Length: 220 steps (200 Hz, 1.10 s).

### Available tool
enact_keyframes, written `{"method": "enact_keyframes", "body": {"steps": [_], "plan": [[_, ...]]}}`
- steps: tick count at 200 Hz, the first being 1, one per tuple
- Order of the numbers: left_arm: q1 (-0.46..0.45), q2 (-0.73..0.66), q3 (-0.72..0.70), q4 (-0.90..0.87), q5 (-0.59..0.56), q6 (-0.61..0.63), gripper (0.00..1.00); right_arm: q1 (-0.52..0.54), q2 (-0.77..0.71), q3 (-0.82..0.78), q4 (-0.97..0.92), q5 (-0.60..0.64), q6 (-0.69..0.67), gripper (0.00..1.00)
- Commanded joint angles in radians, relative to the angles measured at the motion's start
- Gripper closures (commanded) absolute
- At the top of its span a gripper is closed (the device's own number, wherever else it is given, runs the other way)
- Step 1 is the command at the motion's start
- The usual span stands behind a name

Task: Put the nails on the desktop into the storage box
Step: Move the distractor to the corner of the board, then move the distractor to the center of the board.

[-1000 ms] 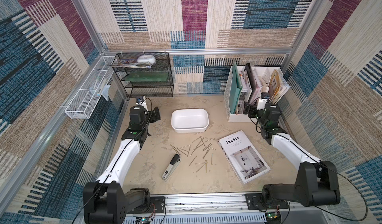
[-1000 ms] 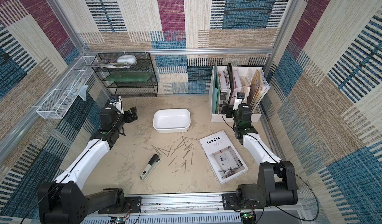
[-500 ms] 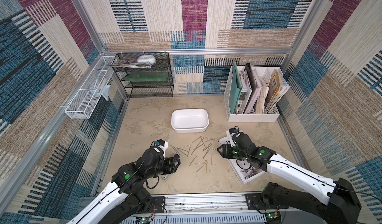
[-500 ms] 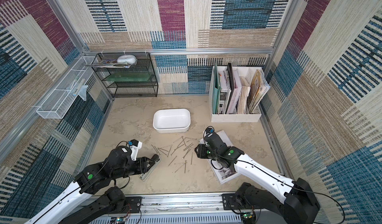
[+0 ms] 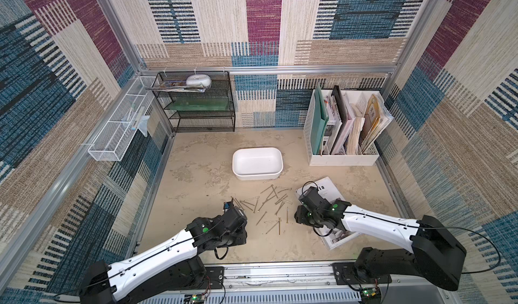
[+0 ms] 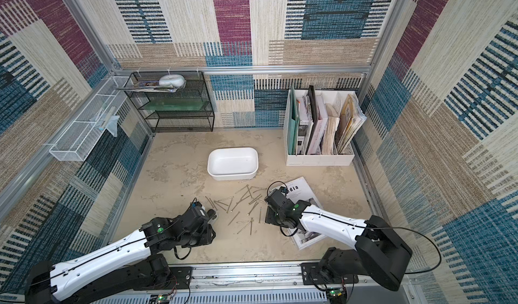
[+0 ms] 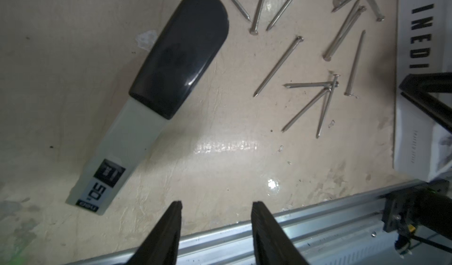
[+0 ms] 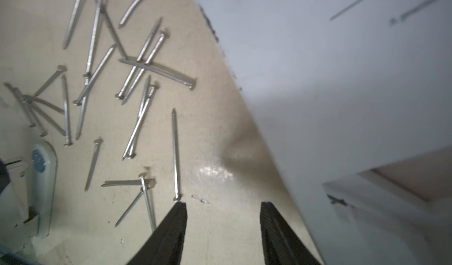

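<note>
Near the front edge of the desktop (image 5: 196,159), both grippers hang low, one on each side of the nails (image 5: 287,215), and both are empty.

The nails lie crossed on the middle of the desktop, between the front edge and the storage box (image 5: 258,176), which looks empty; one nail rests just beside its near wall. The left gripper (image 7: 217,205) has its jaws partly apart over bare surface beside a stapler (image 7: 156,85) and holds nothing. The right gripper (image 8: 223,205), parted alike, stands between a magazine (image 5: 329,189) and a single nail (image 8: 175,153), whose head is just beside one fingertip. Probably the opening is kept narrow because a nail is so thin, and the pose low because it lies flat.
</note>
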Motion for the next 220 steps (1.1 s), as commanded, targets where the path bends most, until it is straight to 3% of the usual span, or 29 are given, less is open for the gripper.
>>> {"method": "enact_keyframes", "body": {"steps": [1, 134, 192, 220], "plan": [[0.029, 0.072, 0.008, 0.073, -0.026, 0.023, 0.49, -0.032, 0.032, 0.013, -0.006, 0.07, 0.021, 0.43], [0.543, 0.227, -0.058, 0.146, 0.032, 0.223, 0.52, -0.498, 0.037, -0.007, 0.013, 0.093, -0.172, 0.4], [0.793, 0.297, 0.007, 0.157, 0.014, 0.287, 0.45, -0.726, 0.033, -0.008, 0.054, 0.047, -0.264, 0.39], [0.912, 0.314, 0.009, 0.184, 0.036, 0.285, 0.42, -0.788, 0.033, 0.002, 0.069, 0.032, -0.294, 0.39]]}}
